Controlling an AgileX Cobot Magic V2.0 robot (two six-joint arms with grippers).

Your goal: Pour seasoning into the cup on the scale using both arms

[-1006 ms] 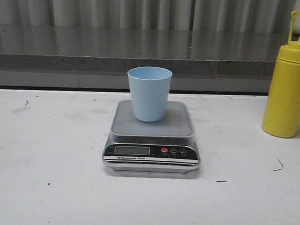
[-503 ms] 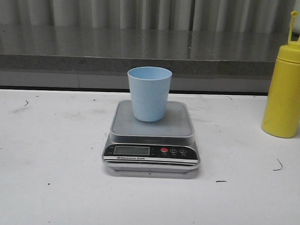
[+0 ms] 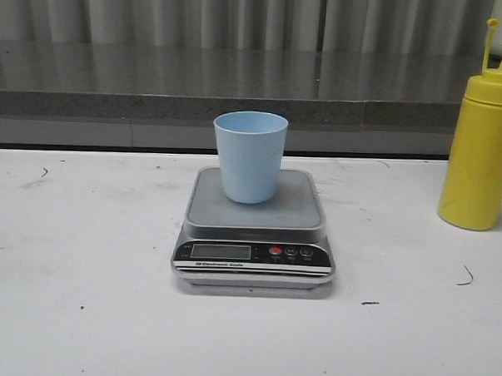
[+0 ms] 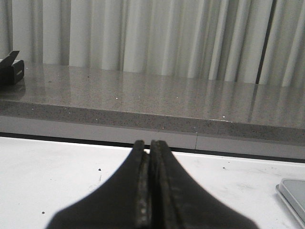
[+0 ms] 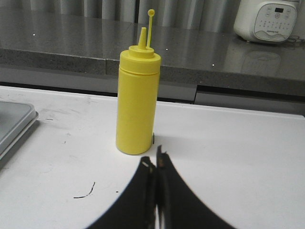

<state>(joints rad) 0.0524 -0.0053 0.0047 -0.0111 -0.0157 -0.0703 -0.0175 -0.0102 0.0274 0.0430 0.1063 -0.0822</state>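
While both arms sit low and off the front view, entries follow.

Writing: a white strip under the display on the scale (image 3: pixel 255 238) carries small print, too fine to read with certainty; the display itself shows no legible digits. One red button and two dark ones sit beside it.

Counter: white counter (image 3: pixel 79 314), scuffed, with short dark marks and specks. Behind it runs a grey speckled stone ledge (image 3: pixel 156 80), glossy on top, backed by pale pleated curtains (image 3: pixel 200 15).

Cup: pale blue cup (image 3: pixel 250 156) stands upright on the rear middle of the scale platform.

Seasoning: yellow seasoning bottle (image 3: pixel 482 148) stands upright on the counter, well apart to the right of the scale, nozzle uncapped with its tethered cap sticking up.

Left tool (image 4: pixel 147 157): fingers pressed together, nothing between them; a corner of the scale shows off to one side.

Right tool (image 5: pixel 155 164): fingers closed together, empty, near the bottle's base but apart from it.

Surroundings: white appliance (image 5: pixel 267 20) with a button panel on the ledge; a black object (image 4: pixel 10 69) at the ledge's far end.
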